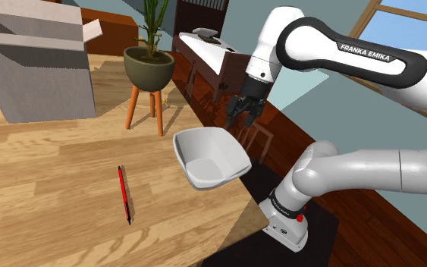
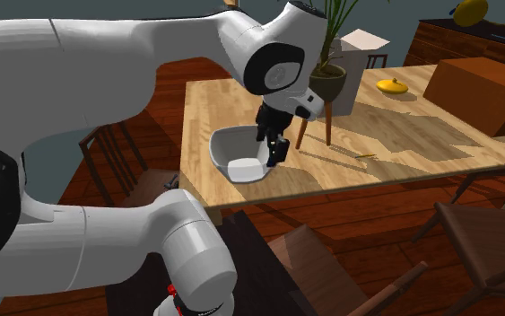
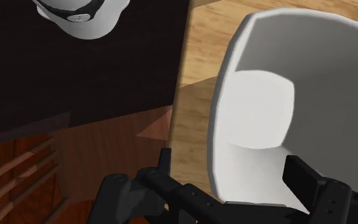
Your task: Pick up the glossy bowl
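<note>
While a thin red pen (image 1: 124,195) lies lower left on the light wooden counter (image 1: 45,167), the glossy white squarish bowl (image 1: 211,158) sits centre frame near the counter's edge; black jaws hang spread apart just above its upper-right rim, gripping nothing.

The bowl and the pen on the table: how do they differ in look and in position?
Colour: the bowl is white, the pen is red. Shape: the bowl is wide and hollow, the pen thin and straight. Place: the bowl sits at the edge of the table, the pen lies further in, toward the shoulder view's left. Both rest on this wooden table.
</note>
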Tool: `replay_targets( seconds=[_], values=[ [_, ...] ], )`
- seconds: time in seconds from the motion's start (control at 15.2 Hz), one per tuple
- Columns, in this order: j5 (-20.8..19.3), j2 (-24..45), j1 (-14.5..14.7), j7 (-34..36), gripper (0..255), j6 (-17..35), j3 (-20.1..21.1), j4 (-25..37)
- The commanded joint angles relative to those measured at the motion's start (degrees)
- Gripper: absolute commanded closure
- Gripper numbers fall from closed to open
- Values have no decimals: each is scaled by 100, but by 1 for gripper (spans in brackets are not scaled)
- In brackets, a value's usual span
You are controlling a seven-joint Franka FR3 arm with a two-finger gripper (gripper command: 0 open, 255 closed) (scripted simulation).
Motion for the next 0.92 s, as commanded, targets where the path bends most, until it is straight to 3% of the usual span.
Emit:
replay_targets(
  seconds=[0.0, 0.53, 0.59, 0.86],
  values=[
    [123, -46, 13, 106, 0, 119, 66, -162],
    [227, -60, 44, -4, 0, 595, 161, -664],
    [233, -36, 45, -3, 255, 617, 169, -660],
    [235, -40, 46, -5, 255, 623, 170, -671]
  ],
)
